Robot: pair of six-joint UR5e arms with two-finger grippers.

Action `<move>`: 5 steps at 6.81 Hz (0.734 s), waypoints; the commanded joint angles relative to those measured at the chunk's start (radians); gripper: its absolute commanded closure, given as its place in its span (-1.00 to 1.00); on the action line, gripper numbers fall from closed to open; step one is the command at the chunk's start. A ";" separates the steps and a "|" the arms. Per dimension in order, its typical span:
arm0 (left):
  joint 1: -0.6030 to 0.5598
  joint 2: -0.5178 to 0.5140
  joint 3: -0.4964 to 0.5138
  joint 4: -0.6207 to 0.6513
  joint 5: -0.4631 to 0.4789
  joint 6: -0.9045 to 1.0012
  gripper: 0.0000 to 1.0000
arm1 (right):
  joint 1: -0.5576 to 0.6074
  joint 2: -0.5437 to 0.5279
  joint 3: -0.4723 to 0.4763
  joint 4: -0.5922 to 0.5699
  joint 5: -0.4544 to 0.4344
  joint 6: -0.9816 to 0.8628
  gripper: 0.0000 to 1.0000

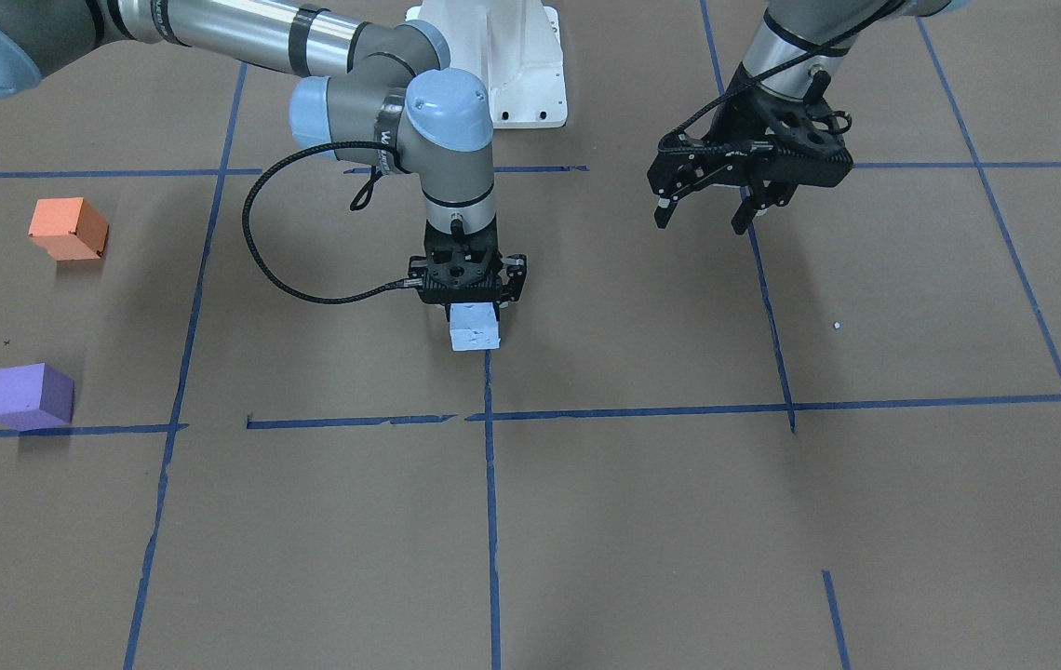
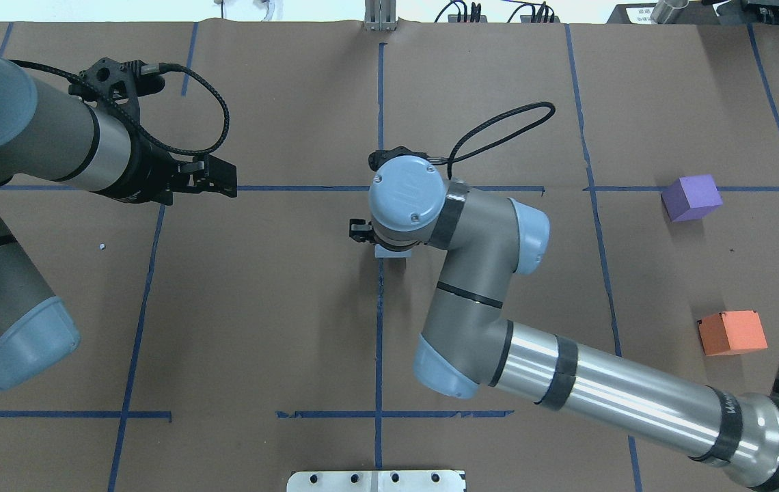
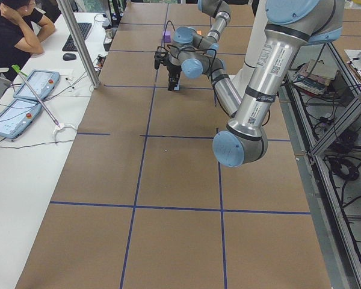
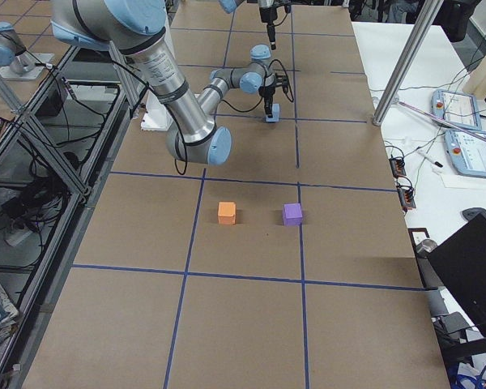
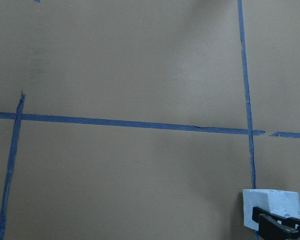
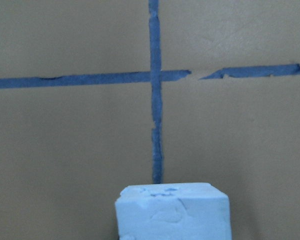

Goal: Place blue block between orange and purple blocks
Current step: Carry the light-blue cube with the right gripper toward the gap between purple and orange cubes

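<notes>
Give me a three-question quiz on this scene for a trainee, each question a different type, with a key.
1. True or false: the orange block and the purple block stand apart, with bare table between them.
2. Fill in: the left hand hangs over the table with its jaws ____.
3. The right hand is: A. open and empty; B. shut on the blue block; C. holding the purple block.
Key: 1 true; 2 open; 3 B.
</notes>
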 commanded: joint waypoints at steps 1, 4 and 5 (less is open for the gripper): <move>0.000 0.003 -0.002 0.000 0.000 0.000 -1.00 | 0.047 -0.236 0.269 -0.015 0.009 -0.050 0.86; 0.000 0.026 -0.009 -0.002 0.005 -0.002 -1.00 | 0.297 -0.690 0.516 0.006 0.244 -0.357 0.81; 0.002 0.025 -0.011 -0.002 0.006 -0.003 -1.00 | 0.349 -0.796 0.502 0.050 0.266 -0.412 0.80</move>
